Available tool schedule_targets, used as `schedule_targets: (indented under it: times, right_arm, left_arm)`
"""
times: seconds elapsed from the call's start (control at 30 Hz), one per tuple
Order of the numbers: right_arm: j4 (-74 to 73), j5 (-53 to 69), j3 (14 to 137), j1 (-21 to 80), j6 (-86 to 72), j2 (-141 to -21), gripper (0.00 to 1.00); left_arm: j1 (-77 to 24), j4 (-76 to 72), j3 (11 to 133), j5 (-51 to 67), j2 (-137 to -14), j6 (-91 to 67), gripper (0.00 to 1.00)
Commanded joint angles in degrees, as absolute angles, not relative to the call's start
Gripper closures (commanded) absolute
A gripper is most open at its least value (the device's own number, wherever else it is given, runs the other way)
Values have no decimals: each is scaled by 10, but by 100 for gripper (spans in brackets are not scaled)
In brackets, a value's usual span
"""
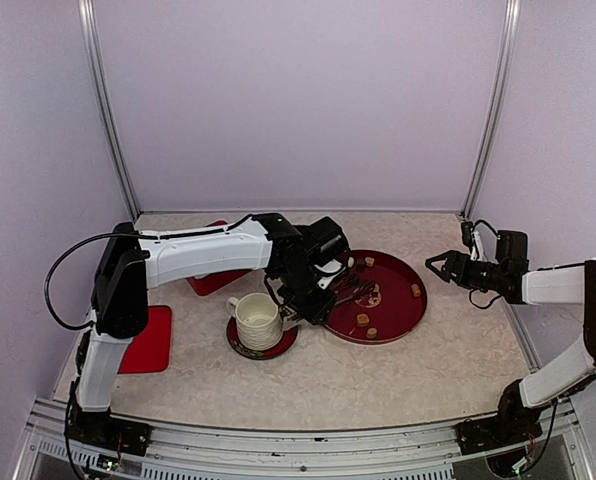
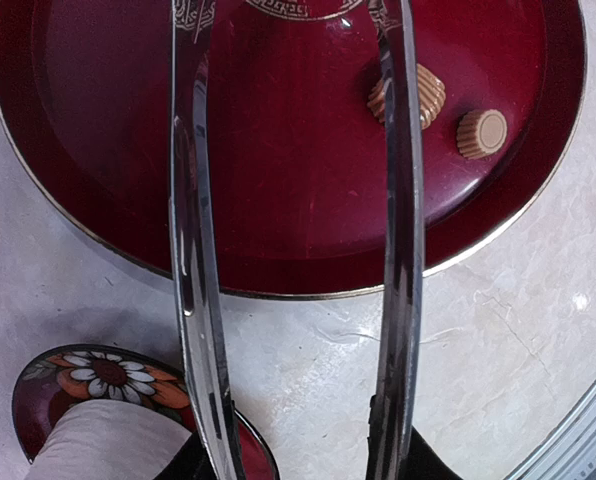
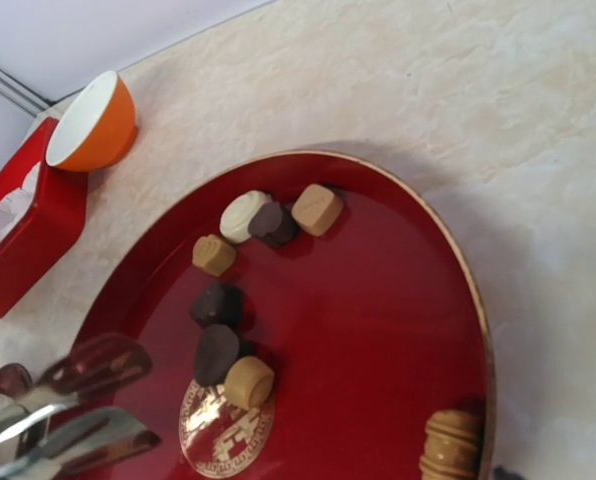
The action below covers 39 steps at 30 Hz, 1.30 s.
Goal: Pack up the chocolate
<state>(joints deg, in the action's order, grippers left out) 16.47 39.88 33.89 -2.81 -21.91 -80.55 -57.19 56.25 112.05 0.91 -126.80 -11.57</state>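
Note:
Several pieces of chocolate (image 3: pixel 220 350), dark brown, tan and white, lie on the round red tray (image 1: pixel 410 312). Two tan chocolate pieces (image 2: pixel 481 133) appear in the left wrist view. My left gripper (image 1: pixel 316 296) is shut on the handles of the metal tongs (image 2: pixel 192 250), whose two arms reach out over the tray (image 2: pixel 278 220). The tong tips (image 3: pixel 96 366) stand apart with nothing between them, just left of a dark piece. My right gripper (image 1: pixel 439 267) hangs open at the tray's right edge, holding nothing. Its fingers do not show in the right wrist view.
A white ribbed cup (image 1: pixel 258 318) stands on a flowered saucer (image 2: pixel 103 377) just left of the tray. An orange bowl (image 3: pixel 98 120) and a red box (image 3: pixel 26 232) sit beyond the tray. A flat red pad (image 1: pixel 150 340) lies by the left arm.

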Motion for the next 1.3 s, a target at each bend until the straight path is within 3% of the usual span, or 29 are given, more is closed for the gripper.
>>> schedule_targets:
  times: [0.0, 1.27]
  right_arm:
    - [171, 404, 329, -35, -216, -801, 19]
    - [178, 407, 339, -38, -214, -822, 19]
  left_arm:
    - [-574, 566, 1127, 19, -1282, -129, 58]
    - [-535, 599, 1286, 20, -1419, -114, 64]
